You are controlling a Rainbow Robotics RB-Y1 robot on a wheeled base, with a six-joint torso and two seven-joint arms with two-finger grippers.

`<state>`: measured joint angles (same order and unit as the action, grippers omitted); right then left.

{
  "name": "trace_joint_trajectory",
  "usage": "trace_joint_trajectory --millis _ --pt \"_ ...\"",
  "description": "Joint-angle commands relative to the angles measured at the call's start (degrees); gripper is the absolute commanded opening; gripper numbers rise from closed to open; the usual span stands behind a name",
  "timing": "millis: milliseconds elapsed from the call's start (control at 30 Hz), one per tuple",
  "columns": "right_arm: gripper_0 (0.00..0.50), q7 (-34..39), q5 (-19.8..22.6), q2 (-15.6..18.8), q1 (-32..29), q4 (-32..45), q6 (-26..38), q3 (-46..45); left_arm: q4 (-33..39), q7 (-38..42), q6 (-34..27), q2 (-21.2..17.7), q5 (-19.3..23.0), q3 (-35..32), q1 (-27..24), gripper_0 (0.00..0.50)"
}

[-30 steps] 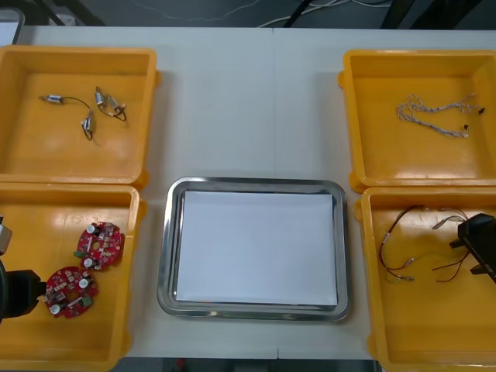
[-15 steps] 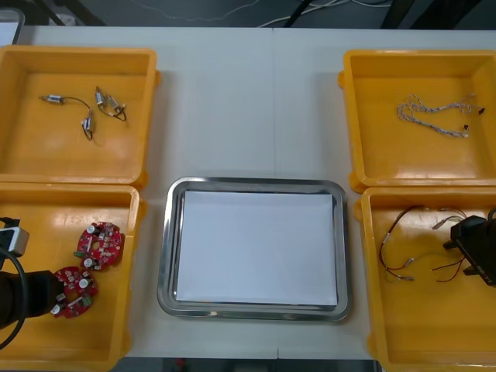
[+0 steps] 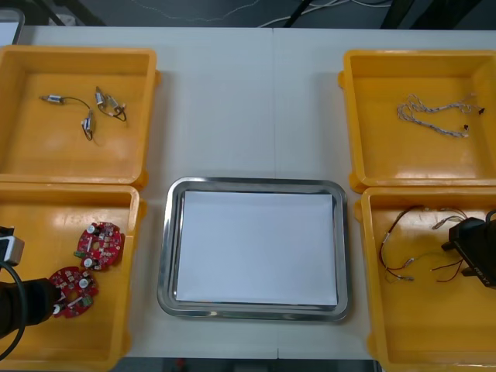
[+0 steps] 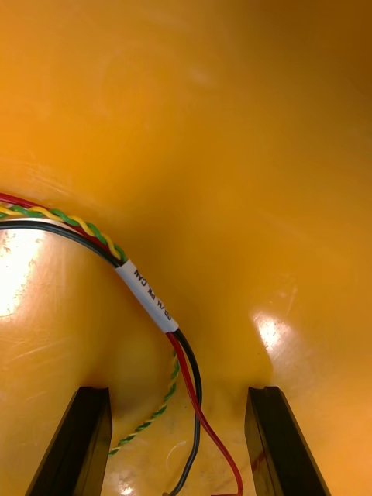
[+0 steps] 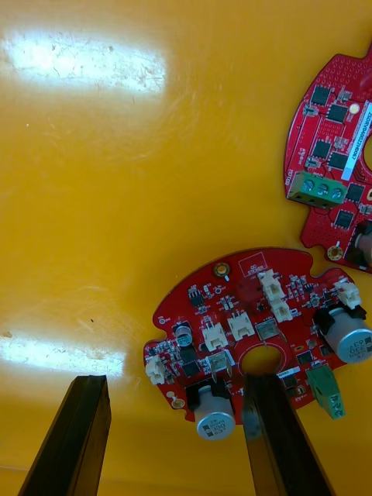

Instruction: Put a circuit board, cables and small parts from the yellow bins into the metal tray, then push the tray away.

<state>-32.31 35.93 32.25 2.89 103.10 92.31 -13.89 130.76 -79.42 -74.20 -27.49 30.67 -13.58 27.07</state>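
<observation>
counter [image 3: 248, 101]: tray [image 3: 165, 256] at centre, white inside, nothing in it yet. four bins stand at 10, 8, 2 and 4 o'clock from it.

left claw [image 3: 35, 298]: down in the 8 o'clock bin [image 3: 108, 329], fingers apart. two boards lie flat there. the wrist view shows one finger over the near board [image 5: 256, 341], beside its centre hole. the other finger is over bare bin floor, so the board's rim sits between them. that placing suits an edge pinch, the only hold a flat disc offers. whether the tips touch the board cannot be told. the second board [image 5: 337, 155] lies just beside the first, at its 1 o'clock in the front view, outside the fingers.

right claw [image 3: 474, 252]: down in the 4 o'clock bin [image 3: 418, 329], fingers apart. the red and yellow cable [image 4: 147, 298] crosses the bin floor and passes between the fingers just past its white label. the claw straddles the bundle where the strands split apart, likely so that one closure takes them all. nothing is clamped.

untouched stock: small metal parts [image 3: 93, 112] in the 10 o'clock bin [image 3: 46, 159]; twisted white cable [image 3: 434, 116] in the 2 o'clock bin [image 3: 403, 163].

judgement: opening step, both arms set to pick at once. risk on the left: the finger over the board may press it flat rather than catch its rim. risk on the right: loose wire may slip out.
</observation>
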Motion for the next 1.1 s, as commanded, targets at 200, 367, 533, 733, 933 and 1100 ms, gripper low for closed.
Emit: trace_joint_trajectory --millis 200,367,533,733,933,1100 --pt "0.500 -2.23 -0.95 -0.61 -1.74 0.17 -1.52 1.67 1.17 -4.96 0.81 3.58 -2.81 2.86 2.38 0.500" --pt "0.468 -2.23 -1.12 -0.61 -1.92 0.09 -1.96 1.85 1.17 -4.78 1.42 4.46 -6.32 4.35 2.47 0.500" --pt "0.051 -2.23 -1.12 -0.52 -1.83 0.09 -2.04 1.85 1.17 -4.69 2.13 4.46 -7.47 4.53 3.26 0.500" --pt "0.000 -2.93 -1.21 -0.52 -1.74 0.09 -2.48 1.85 1.17 -5.04 2.74 4.46 -7.73 4.53 4.13 0.500" --pt "0.000 -3.02 -1.21 -0.17 -0.95 1.14 -1.78 1.41 1.17 -5.22 2.74 4.55 -7.91 4.88 4.57 0.500" --pt "0.000 -3.11 -1.30 0.71 -0.08 4.57 2.97 0.62 1.17 -5.22 3.01 4.46 -8.08 5.23 4.93 0.447"
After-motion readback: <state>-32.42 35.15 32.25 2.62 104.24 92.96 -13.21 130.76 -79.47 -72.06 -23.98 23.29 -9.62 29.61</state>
